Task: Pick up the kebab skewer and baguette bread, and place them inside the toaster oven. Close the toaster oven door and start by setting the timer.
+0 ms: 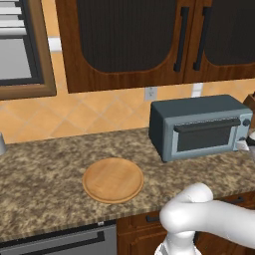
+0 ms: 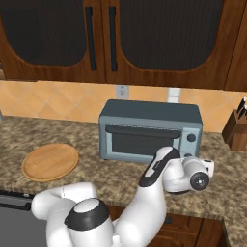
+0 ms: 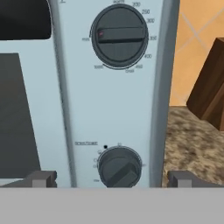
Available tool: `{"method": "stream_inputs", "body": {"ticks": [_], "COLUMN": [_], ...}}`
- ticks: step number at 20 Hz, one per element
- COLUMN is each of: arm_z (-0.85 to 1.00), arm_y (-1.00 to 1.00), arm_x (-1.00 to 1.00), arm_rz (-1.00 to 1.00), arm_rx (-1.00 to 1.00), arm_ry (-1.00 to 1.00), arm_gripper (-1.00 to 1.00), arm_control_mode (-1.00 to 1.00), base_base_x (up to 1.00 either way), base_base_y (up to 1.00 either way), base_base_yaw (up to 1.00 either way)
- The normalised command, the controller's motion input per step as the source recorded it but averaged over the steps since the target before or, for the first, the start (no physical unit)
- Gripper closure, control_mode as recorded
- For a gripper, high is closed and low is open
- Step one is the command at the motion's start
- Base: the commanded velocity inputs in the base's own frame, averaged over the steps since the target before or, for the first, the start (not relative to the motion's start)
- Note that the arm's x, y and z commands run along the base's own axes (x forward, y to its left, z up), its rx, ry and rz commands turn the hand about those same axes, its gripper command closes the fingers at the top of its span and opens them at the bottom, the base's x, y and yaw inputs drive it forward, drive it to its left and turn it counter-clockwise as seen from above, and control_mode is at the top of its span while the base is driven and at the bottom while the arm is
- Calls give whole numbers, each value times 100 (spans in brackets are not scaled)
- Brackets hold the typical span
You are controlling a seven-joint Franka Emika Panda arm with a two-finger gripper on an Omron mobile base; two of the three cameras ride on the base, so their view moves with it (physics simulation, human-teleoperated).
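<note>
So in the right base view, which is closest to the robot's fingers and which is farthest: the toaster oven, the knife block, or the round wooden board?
1. The toaster oven, right behind the open gripper, beside its knob strip.
2. The knife block, farther back on the right, by the wall.
3. The round wooden board, far across the counter on the left.

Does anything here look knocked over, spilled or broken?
Nothing stands out. The toaster oven sits square on the counter with its door closed, the round wooden board lies flat and bare, and the knife block stands upright. The open gripper faces the lower knob.
</note>
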Motion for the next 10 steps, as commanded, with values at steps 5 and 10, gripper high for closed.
{"method": "stream_inputs", "body": {"ticks": [5,10], "arm_z": [-7,-9], "arm_y": [0,0], "arm_x": [14,4], "arm_rz": [0,0], "arm_rx": [0,0], "arm_ry": [0,0], "arm_gripper": [-100,-100], "arm_control_mode": [-100,-100], "base_base_x": [0,0], "base_base_y": [0,0], "base_base_yaw": [0,0]}}
